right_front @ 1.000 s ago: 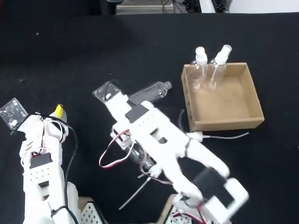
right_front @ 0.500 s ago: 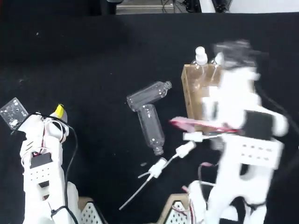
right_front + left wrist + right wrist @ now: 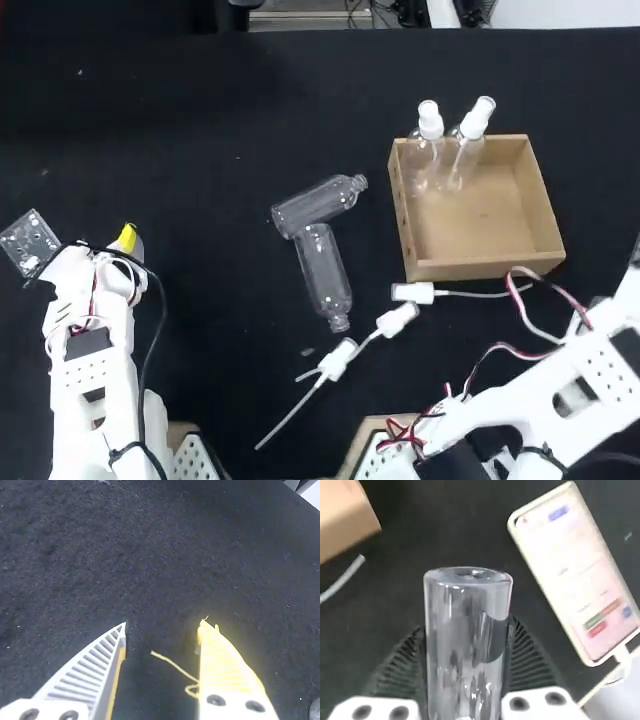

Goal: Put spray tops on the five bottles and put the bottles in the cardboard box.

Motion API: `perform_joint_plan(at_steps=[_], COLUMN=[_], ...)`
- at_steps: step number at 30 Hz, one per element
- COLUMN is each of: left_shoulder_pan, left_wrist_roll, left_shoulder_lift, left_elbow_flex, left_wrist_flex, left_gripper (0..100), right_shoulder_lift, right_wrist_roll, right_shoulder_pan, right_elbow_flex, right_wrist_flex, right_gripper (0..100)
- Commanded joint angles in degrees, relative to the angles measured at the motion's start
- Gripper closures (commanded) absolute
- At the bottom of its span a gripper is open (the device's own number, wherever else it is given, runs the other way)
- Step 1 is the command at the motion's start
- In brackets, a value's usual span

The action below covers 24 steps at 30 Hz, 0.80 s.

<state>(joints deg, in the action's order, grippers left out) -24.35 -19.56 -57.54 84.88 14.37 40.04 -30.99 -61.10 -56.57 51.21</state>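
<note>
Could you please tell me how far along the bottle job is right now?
Done: two clear plastic bottles with white spray tops lean in the brown cardboard box. In hand: the right gripper is shut on a third clear bottle. Left: two uncapped clear bottles and three loose white spray tops lie on the black table; the left gripper is open, empty.

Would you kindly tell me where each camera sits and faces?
High view: fixed overhead, facing table and cardboard box; left arm, right arm show.
Left wrist view: on its arm, facing table past the open left end effector.
Right wrist view: on its arm, facing a phone past the right end effector, shut on a bottle.
High and right wrist views share the cardboard box.
</note>
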Motion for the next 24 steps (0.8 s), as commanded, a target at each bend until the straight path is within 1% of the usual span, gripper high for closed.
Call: perform_joint_plan(at_steps=[1, 3, 5, 14, 19, 22, 24], left_shoulder_pan=[0.92, 0.92, 0.92, 0.92, 0.92, 0.92, 0.92], left_wrist_roll=[-0.35, -0.35, -0.35, -0.35, -0.35, -0.35, -0.35], left_shoulder_lift=[-0.79, -0.79, -0.79, -0.79, -0.79, -0.79, -0.79], left_elbow_flex=[-3.47, -3.47, -3.47, -3.47, -3.47, -3.47, -3.47], left_wrist_flex=[-0.79, -0.79, -0.79, -0.79, -0.79, -0.79, -0.79], left_gripper=[79, 79, 79, 79, 79, 79, 79], right_shoulder_lift=[1.80, 1.80, 1.89, 1.80, 1.80, 1.80, 1.80], right_wrist_roll=[0.97, 2.64, 3.78, 4.66, 9.93, 12.48, 12.84], right_shoulder_pan=[-1.23, -1.14, -0.26, 5.45, 8.26, 8.26, 8.09], right_elbow_flex=[-3.12, -4.18, -4.18, -4.18, -4.09, -4.26, -4.62], right_wrist_flex=[-2.90, -2.90, -2.90, -2.81, -2.81, -2.73, -2.55], right_gripper=[86.5, 81.5, 80.0, 79.7, 79.6, 79.6, 78.9])
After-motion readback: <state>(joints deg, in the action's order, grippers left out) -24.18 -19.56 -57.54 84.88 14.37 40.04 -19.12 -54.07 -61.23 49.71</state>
